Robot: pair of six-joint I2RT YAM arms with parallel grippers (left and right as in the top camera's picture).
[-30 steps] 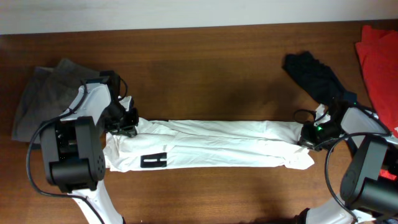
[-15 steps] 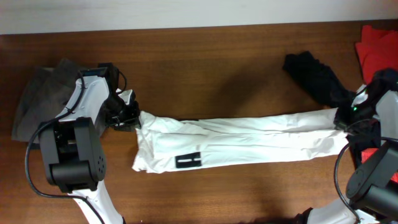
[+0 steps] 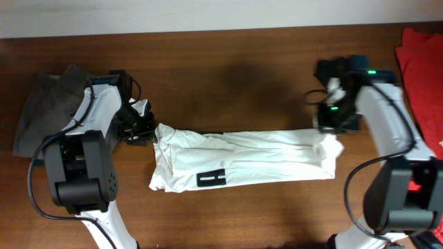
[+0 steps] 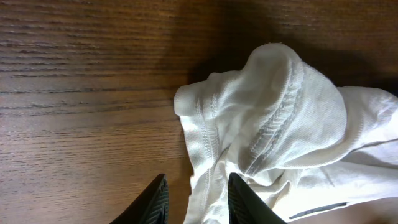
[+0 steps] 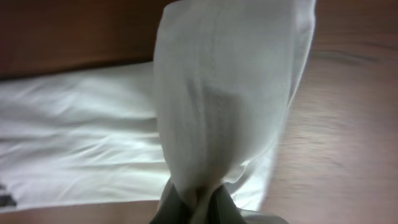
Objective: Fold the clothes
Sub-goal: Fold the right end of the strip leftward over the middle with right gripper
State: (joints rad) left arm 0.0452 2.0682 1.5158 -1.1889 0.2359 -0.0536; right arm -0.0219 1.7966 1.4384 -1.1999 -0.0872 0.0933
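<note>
White garment (image 3: 242,158) lies lengthwise across mid table (image 3: 228,83). R gripper (image 5: 194,205) is clamped tight on its end, cloth hanging lifted off the wood, prob. so that end can go over for a fold. L gripper (image 4: 198,186) sits at the opp. end w/ jaws apart, hem loose between them, not pinched.

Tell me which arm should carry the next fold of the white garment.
Right, probably. The right tool is shut on one end of the white garment, with cloth bunched in its grip, ready to carry that end across. The left tool stands open at the other end, holding nothing.
</note>
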